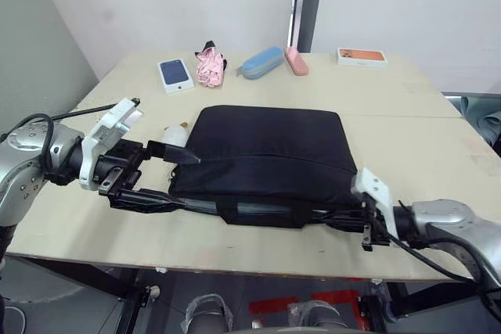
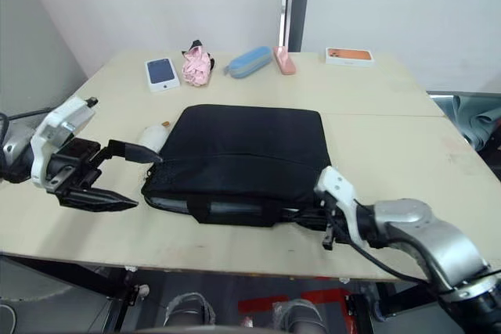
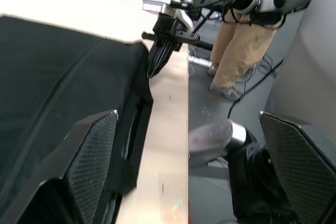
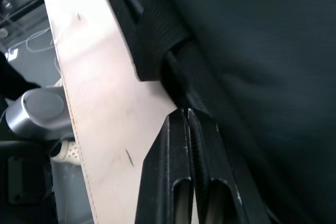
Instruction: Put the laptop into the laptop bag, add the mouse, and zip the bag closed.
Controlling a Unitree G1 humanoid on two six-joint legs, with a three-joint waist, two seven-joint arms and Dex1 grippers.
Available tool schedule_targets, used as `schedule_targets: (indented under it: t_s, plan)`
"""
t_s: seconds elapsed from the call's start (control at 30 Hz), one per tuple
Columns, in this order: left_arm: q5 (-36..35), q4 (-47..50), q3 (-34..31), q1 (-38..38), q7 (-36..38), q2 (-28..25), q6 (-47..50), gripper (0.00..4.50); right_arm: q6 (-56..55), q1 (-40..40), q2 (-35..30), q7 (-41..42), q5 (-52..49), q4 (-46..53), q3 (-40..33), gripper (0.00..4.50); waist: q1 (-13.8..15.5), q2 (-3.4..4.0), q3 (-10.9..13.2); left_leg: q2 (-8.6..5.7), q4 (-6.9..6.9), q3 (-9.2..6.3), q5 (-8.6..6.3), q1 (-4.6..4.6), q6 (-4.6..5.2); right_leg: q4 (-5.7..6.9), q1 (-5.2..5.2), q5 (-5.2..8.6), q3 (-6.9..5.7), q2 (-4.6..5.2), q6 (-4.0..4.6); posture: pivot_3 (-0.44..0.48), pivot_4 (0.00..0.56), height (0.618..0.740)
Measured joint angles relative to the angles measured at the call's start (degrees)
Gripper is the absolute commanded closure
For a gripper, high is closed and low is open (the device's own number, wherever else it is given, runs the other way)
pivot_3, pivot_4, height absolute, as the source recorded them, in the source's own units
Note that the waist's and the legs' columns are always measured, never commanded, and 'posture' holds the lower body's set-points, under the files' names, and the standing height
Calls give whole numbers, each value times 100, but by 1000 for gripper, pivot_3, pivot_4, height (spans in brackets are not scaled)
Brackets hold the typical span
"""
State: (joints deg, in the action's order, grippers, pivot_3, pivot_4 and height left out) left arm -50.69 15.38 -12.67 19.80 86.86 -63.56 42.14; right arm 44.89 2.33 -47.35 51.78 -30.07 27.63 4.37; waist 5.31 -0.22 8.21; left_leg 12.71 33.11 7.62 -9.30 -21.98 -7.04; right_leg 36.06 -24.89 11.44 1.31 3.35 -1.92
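The black laptop bag point(image 1: 266, 154) lies flat in the middle of the table, its strap handle point(image 4: 157, 40) at the near edge. A silver-grey strip of the laptop point(image 1: 262, 210) shows inside the bag's near opening. The mouse is out of view. My left gripper point(image 1: 184, 183) is open above the table beside the bag's left end, not straddling the bag. My right gripper point(image 4: 186, 114) is shut, its tips pressed against the bag's near edge right of the handle; I cannot tell whether anything is pinched. It also appears as the right gripper point(image 3: 153, 72).
A puffy white object with a brown tab point(image 1: 176, 135) sits by the bag's left side. Along the back stand a white box with blue top point(image 1: 174, 74), pink cloth point(image 1: 209, 66), blue case point(image 1: 261, 62), pink case point(image 1: 296, 60) and an orange-topped box point(image 1: 362, 56). The table edge point(image 3: 178, 145) runs close by. A person's tan trousers point(image 3: 236, 51) stand beyond it.
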Motion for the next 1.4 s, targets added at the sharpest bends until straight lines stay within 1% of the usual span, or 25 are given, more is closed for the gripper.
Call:
schedule_targets:
  t_s: [0.07,0.2,0.33,0.53,0.7,0.8,0.97,1.1,1.2,1.33,1.4]
  plan:
    - [13,-1,0,2,-9,3,-3,0,16,11,72,-66,49,43,167,4434,1,0,0,0,1,0,0,2,0,2,1,0,1,0,0,0,150,740]
    - [45,-41,45,138,-49,19,5,0,30,287,190,-258,293,113,562,4434,-25,0,0,0,7,2,1,6,-3,14,3,-1,5,-1,1,0,150,740]
    - [93,-113,101,289,-99,61,13,0,48,462,345,-406,405,93,733,4434,-55,1,-1,1,8,1,3,6,-6,20,2,-1,5,-2,1,0,150,740]
    - [139,-241,245,445,-120,116,13,0,116,477,347,-332,243,170,719,4434,-63,1,-1,1,8,1,3,5,-7,19,1,-1,5,-3,1,0,150,740]
    - [187,-359,312,594,-119,194,12,0,302,486,656,-263,-476,424,363,4434,-59,1,-1,2,13,0,3,6,-6,24,3,-2,5,-3,2,0,150,740]
    - [205,-442,424,672,-119,237,12,0,382,600,778,-315,-699,452,262,4434,-60,1,-1,2,20,-1,4,7,-6,33,2,-2,6,-3,3,0,150,740]
    - [246,-514,500,766,-114,262,10,0,430,659,790,-397,-766,451,245,4434,-55,1,-1,2,22,-1,5,6,-8,36,2,-2,6,-3,2,0,150,740]
    - [353,-611,543,933,-102,309,-7,0,538,756,807,-398,-1079,500,149,4434,-53,2,-1,2,25,-2,5,6,-10,43,1,-2,7,-2,2,0,150,740]
    - [398,-693,618,937,-90,364,-28,0,619,760,765,-352,-1364,731,26,4434,-46,2,-1,2,25,-3,5,6,-10,43,2,-1,6,-3,2,0,150,740]
    - [436,-738,653,978,-82,385,-61,0,845,695,627,-490,-1439,909,147,4434,-5,2,-1,2,25,-4,7,7,-13,42,2,-1,5,-3,2,0,150,740]
    - [440,-758,657,1062,-76,395,-84,0,889,629,574,-661,-1245,921,400,4434,9,2,-1,2,25,-5,9,7,-17,42,3,-1,4,-2,2,0,150,740]
